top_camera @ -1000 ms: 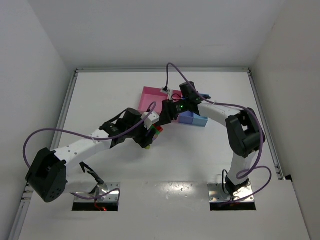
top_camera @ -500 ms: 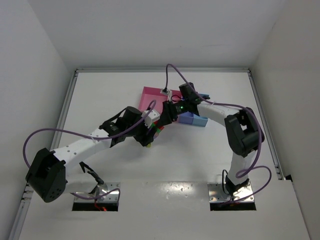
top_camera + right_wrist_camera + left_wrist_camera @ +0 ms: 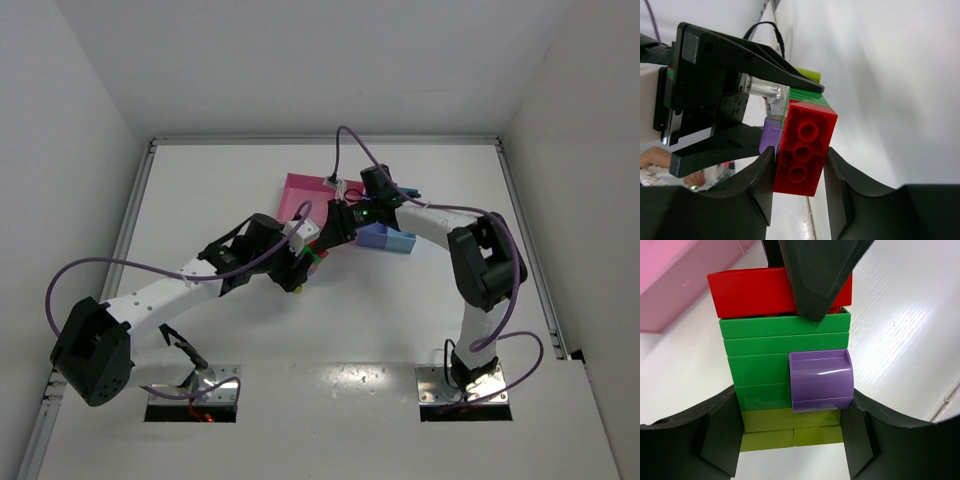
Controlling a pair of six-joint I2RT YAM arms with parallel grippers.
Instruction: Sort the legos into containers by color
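A stack of legos hangs above the table between both grippers. In the left wrist view it runs from a red brick (image 3: 750, 292) at the far end through green bricks (image 3: 765, 340) and a purple piece (image 3: 821, 380) to yellow-green bricks (image 3: 790, 427). My left gripper (image 3: 792, 395) is shut on the stack's yellow-green and green end. My right gripper (image 3: 800, 155) is shut on the red brick (image 3: 802, 150) at the other end. From above the two grippers meet at the stack (image 3: 313, 256). The containers lie just behind: a pink bin (image 3: 298, 192) and a light blue bin (image 3: 398, 243).
The right arm (image 3: 440, 225) covers the middle of the container row. The pink bin's wall (image 3: 670, 285) stands close behind the stack. White walls enclose the table, and a metal rail (image 3: 130, 220) runs along its left edge.
My right gripper's jaws have closed from wide apart onto the red brick. The left gripper has kept its hold on the stack.
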